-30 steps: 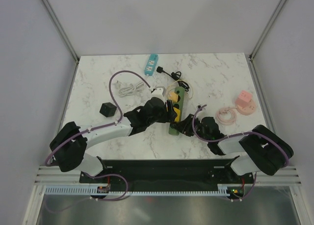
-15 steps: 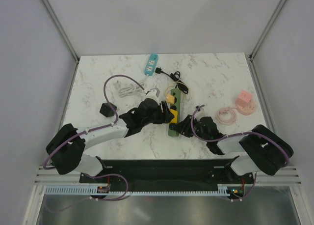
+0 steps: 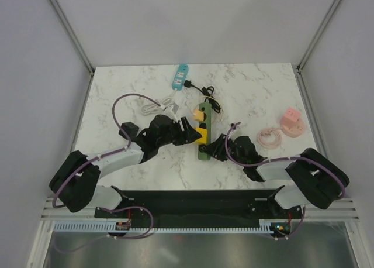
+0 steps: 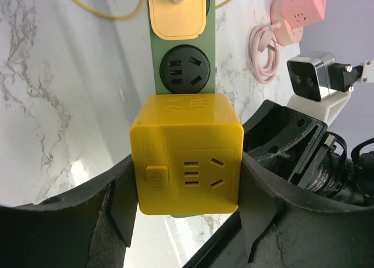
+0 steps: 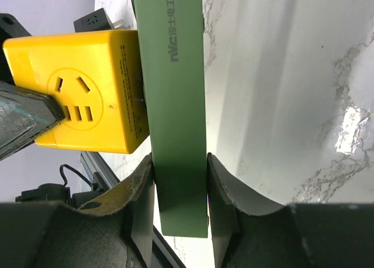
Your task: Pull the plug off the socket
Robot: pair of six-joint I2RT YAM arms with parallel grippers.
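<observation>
A green power strip, the socket [image 3: 205,120] [image 4: 154,69] [image 5: 175,104], is held up over the middle of the marble table. A yellow cube plug [image 3: 200,133] [image 4: 186,154] [image 5: 76,92] sits against its face near the near end. My left gripper [image 3: 196,133] [image 4: 187,192] is shut on the yellow cube, one finger on each side. My right gripper [image 3: 215,150] [image 5: 180,192] is shut on the near end of the green strip, with the fingers [image 5: 143,198] pressed to its socket face and its back.
A flat orange plug [image 3: 200,113] [image 4: 177,10] sits farther along the strip. Behind lie a teal power strip [image 3: 180,76], a black plug and cord [image 3: 201,91] and a white cable [image 3: 153,107]. A black adapter [image 3: 127,129] is at left; a pink cube socket [image 3: 291,120] with coiled cable [image 3: 270,138] is at right.
My left gripper and the green strip with the yellow cube have shifted a little to the left. Both grips are unchanged.
</observation>
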